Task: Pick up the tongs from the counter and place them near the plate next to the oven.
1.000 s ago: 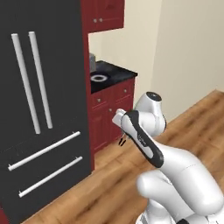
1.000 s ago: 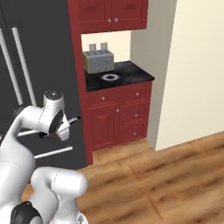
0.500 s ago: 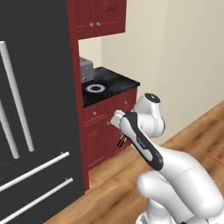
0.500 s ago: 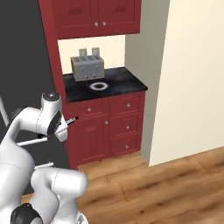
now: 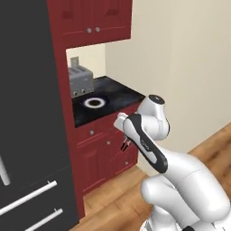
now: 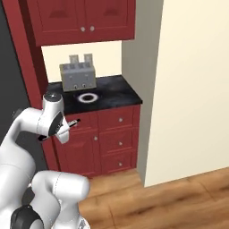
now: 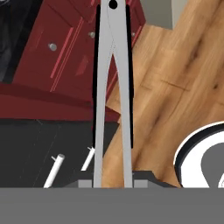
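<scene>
The tongs (image 7: 113, 87), two thin silver-grey arms joined at a black end, run up the middle of the hand view, and my gripper (image 7: 113, 181) is shut on them low down. From the left base camera the gripper (image 5: 124, 143) hangs in front of the red drawers, below the counter's edge. From the right base camera the tongs (image 6: 73, 121) poke out rightward beside the wrist. The small white plate (image 5: 94, 102) with a dark centre lies on a narrow black-topped wall counter (image 5: 118, 94), above and to the left of the gripper; that plate (image 6: 87, 97) sits before a toaster. The large counter with the sink is out of view.
A steel toaster (image 5: 81, 81) stands behind the plate. Red drawers (image 6: 118, 141) fill the space under the top and red wall cabinets (image 5: 90, 20) hang above. A tall black fridge (image 5: 27, 135) stands at the left, a cream wall (image 6: 197, 89) at the right, over wood floor (image 6: 170, 201).
The whole picture has shifted: the base has driven closer to the wall counter with the plate, and the fridge has slid off to the left. The gripper still holds the tongs.
</scene>
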### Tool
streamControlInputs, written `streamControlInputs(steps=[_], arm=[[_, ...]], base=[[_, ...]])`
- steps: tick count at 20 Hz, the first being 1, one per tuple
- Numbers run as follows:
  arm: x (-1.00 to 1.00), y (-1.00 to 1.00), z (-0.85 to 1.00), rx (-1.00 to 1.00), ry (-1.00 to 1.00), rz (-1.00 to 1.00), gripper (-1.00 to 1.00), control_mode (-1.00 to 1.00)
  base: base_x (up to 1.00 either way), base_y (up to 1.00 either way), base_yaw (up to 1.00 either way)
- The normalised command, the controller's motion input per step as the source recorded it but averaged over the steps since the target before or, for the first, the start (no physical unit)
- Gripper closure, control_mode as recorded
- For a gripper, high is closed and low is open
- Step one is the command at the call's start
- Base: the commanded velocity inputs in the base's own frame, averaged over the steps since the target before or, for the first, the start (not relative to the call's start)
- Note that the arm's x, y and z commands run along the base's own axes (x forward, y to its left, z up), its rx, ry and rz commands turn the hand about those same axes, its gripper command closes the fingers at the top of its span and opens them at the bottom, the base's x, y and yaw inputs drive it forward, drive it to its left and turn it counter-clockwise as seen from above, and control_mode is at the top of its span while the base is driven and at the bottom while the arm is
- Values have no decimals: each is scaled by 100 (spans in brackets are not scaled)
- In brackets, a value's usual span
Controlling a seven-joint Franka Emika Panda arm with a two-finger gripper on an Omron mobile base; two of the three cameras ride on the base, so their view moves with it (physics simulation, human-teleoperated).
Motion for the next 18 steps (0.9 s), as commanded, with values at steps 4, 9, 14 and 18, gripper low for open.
streamControlInputs(steps=[4,9,14,18], arm=[[0,0,0,0,0,0,100,100],[0,0,0,0,0,0,100,100],[0,0,0,0,0,0,100,100],[0,0,0,0,0,0,100,100]], base=[[72,-39,14],[76,-32,19],[67,-15,40],[55,-20,44]])
